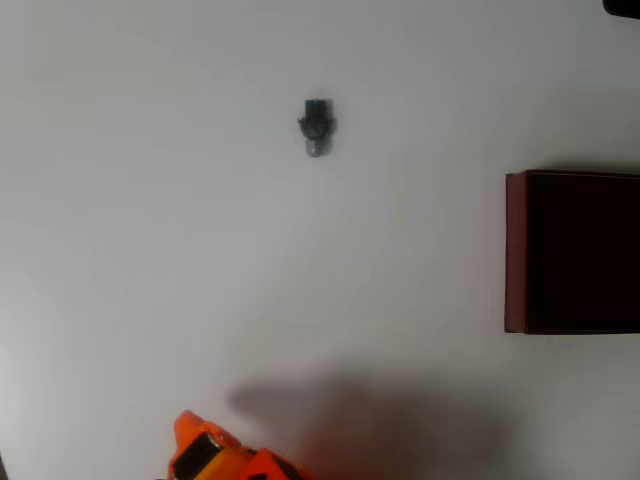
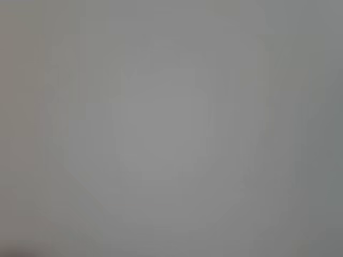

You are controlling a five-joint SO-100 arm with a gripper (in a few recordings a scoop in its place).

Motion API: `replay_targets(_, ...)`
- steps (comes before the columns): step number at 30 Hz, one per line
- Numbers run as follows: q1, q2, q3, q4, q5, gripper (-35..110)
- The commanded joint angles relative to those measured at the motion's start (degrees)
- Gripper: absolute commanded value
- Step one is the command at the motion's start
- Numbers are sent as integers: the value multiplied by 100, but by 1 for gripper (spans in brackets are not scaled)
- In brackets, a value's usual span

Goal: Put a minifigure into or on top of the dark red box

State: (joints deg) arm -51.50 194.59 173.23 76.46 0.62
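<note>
The minifigure [image 1: 316, 127], tiny and dark grey-black with a lighter grey rounded end toward the bottom of the picture, lies on the white table in the upper middle of the overhead view. The dark red box [image 1: 515, 250] stands at the right edge, with thin maroon walls, a nearly black inside and its right part cut off by the frame. An orange part of my arm [image 1: 215, 455] pokes in at the bottom edge, far below the minifigure and well left of the box. I cannot make out its fingers. The wrist view is a blurred plain grey surface.
The white table [image 1: 150, 250] lies bare between the minifigure, the box and the arm. A soft shadow [image 1: 370, 420] falls on the table to the right of the arm. A small dark object [image 1: 625, 6] sits in the top right corner.
</note>
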Motion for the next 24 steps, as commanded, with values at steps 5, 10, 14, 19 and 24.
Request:
replay_targets(5, -105, 79, -18, 141, -35, 0)
replay_targets(10, -105, 79, -18, 141, -35, 0)
replay_targets(14, -97, 79, -18, 141, 53, 3)
replay_targets(19, 650, 88, 211, -668, 2487, 0)
replay_targets(24, 1107, 88, -167, -562, 4623, 4)
